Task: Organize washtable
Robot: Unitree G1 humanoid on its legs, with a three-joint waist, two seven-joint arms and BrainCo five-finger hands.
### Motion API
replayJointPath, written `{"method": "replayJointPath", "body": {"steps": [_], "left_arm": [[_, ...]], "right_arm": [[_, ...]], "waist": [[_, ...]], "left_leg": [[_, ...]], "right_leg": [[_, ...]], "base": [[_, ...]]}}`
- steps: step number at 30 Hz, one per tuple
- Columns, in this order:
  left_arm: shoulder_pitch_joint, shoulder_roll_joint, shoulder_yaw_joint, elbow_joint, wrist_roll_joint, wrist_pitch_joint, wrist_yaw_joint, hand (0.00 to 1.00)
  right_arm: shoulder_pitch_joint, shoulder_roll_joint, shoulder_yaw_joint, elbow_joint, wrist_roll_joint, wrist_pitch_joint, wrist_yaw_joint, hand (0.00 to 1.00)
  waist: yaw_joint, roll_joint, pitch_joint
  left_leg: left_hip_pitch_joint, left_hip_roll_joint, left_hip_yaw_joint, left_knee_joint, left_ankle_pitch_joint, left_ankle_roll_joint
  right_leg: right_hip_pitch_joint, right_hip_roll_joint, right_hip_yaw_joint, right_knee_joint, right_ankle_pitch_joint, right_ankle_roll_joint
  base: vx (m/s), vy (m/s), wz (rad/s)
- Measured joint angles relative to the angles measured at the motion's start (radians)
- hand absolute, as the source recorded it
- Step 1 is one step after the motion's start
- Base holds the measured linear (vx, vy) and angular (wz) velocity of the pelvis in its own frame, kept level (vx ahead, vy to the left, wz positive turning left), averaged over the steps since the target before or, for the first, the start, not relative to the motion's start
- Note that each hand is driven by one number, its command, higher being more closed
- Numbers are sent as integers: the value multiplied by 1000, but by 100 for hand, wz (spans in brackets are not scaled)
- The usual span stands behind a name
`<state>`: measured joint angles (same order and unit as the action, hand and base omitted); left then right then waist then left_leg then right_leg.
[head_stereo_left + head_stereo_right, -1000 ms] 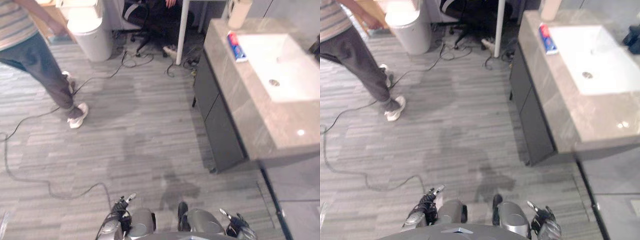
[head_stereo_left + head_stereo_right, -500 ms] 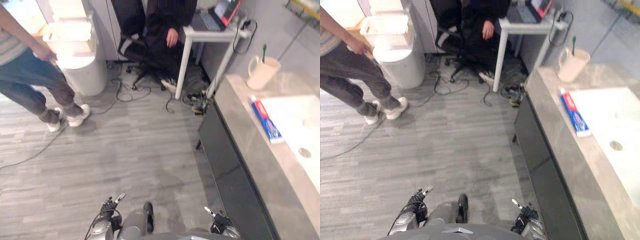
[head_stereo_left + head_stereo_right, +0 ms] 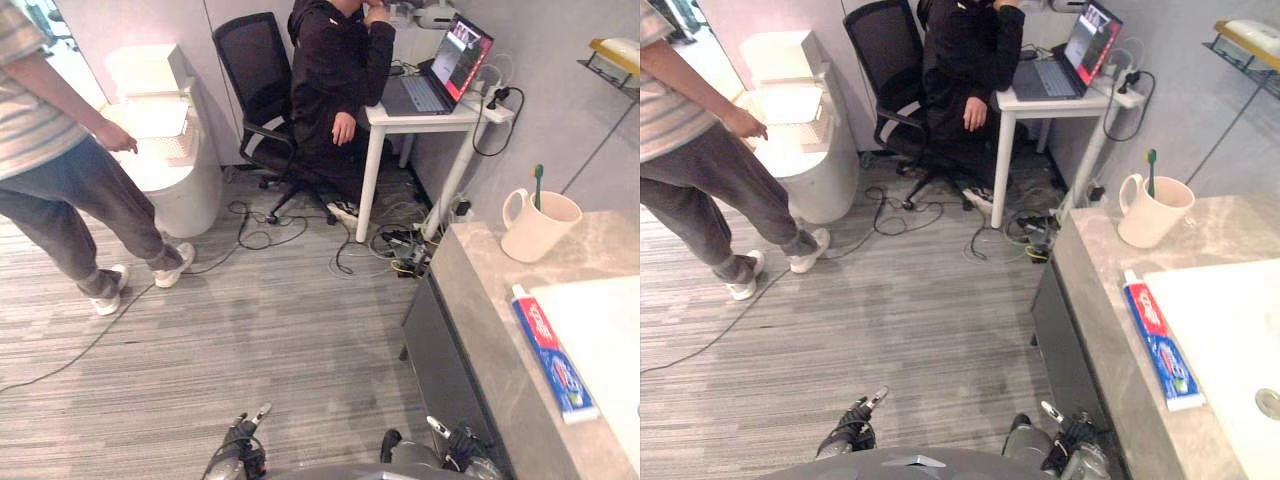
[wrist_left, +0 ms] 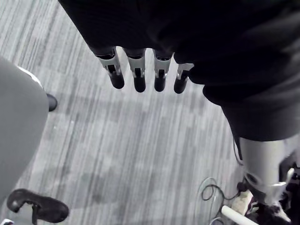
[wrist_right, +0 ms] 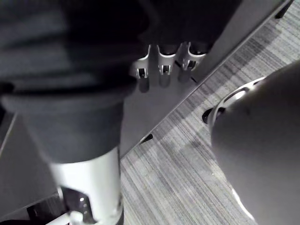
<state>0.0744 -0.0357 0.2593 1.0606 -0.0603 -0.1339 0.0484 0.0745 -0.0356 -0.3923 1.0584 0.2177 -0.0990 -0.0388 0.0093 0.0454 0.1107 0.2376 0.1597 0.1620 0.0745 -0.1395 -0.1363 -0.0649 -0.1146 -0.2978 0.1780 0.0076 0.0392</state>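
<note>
Both left hand (image 4: 136,75) and right hand (image 5: 163,63) hung slack, empty; the view had risen onto the table's (image 3: 480,300) untouched mug (image 3: 538,228) and toothpaste (image 3: 555,352).

From above, the floor (image 3: 250,330) and the washtable (image 3: 480,300) are shared by both eye views; the floor is seen closely past the left hand (image 4: 138,75) and the right hand (image 5: 161,63).

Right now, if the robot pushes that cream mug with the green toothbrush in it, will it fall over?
Probably not easily: the cream mug looks squat and wide-based. It seems ceramic, so likely heavyish and breakable. The green toothbrush stands loose inside and may rattle.
</note>
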Motion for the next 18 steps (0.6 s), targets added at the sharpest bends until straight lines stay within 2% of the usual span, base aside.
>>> {"method": "replayJointPath", "body": {"steps": [1,9,14,18], "left_arm": [[-38,53,-73,76,2,-4,-17,0],[-38,56,-78,76,5,-4,-17,0],[-41,75,-129,77,10,2,-17,0],[-47,90,-185,77,42,4,-16,0]], "right_arm": [[-12,-12,-44,82,116,-4,37,0],[-12,-11,-42,83,114,-1,37,0],[-12,-14,-12,84,103,1,38,0],[-25,-22,3,82,65,2,38,0]], "waist": [[-2,-6,31],[-4,-10,29],[-10,-19,20],[-26,-20,19]], "left_leg": [[14,-28,-31,-33,-41,33],[15,-28,-31,-38,-41,34],[16,-30,-19,-47,-40,35],[-18,-34,5,-53,-34,42]], "right_leg": [[125,39,17,-272,144,16],[125,37,13,-270,144,17],[116,31,13,-269,145,19],[37,22,30,-197,124,21]], "base": [[18,-40,5],[0,0,0],[5,13,-4],[10,19,-12]]}}
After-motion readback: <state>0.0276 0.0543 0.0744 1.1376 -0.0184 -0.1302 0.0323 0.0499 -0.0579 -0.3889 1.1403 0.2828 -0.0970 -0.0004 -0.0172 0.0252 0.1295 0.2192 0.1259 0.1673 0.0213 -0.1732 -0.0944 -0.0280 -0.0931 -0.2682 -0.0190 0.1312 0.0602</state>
